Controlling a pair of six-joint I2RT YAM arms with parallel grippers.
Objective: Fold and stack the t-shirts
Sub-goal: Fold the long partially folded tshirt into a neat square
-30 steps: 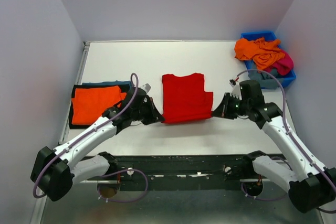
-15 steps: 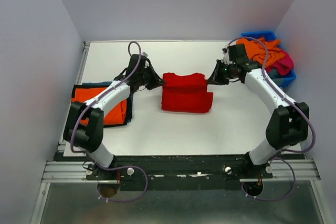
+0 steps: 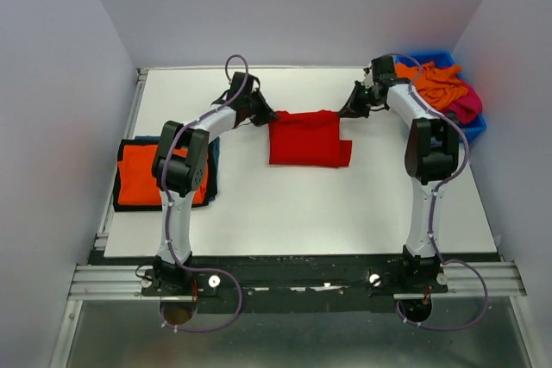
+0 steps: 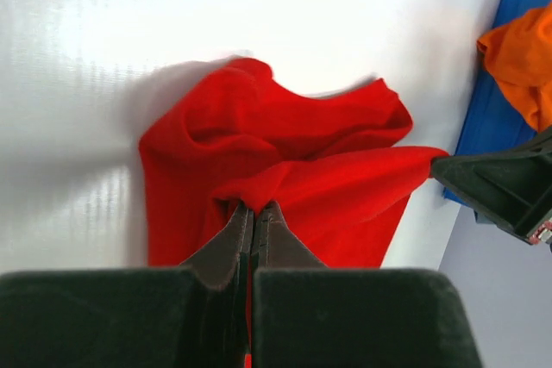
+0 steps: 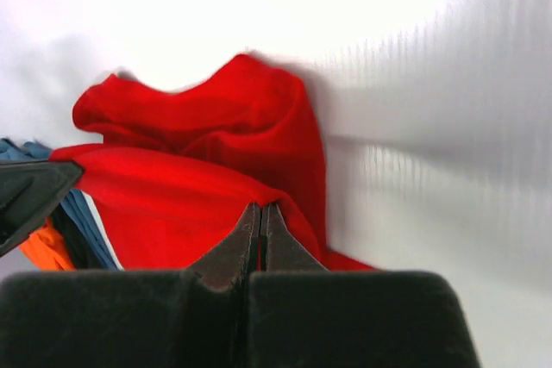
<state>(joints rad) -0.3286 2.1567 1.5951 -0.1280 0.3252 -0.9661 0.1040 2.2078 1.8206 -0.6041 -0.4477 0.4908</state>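
From above, the red t-shirt [image 3: 304, 140] lies at the middle of the bench [image 3: 285, 208], towards the far side. Its far edge is lifted and stretched between the left end effector [image 3: 266, 117] at its 9 o'clock end and the right end effector [image 3: 346, 112] at its 3 o'clock end. That taut edge is the long axis. The rest of the cloth trails from it towards 6 o'clock, so both arms sit equally close, one per corner.

In the left wrist view the fingers are pressed fully together with a fold of red cloth pinched between them. The shirt spreads away towards 12 o'clock, and the other arm's tip holds the corner at 3 o'clock.

The right wrist view mirrors this - fingers closed tight on red cloth, with the partner's tip at 9 o'clock.

I'd judge the next move lays this edge down at the far side and lets go. The bench is smooth and bare towards 6 o'clock. The folded orange t-shirt [image 3: 155, 174] lies well apart at 8 o'clock, and the blue bin [image 3: 473, 131] is near the right arm at 2 o'clock.
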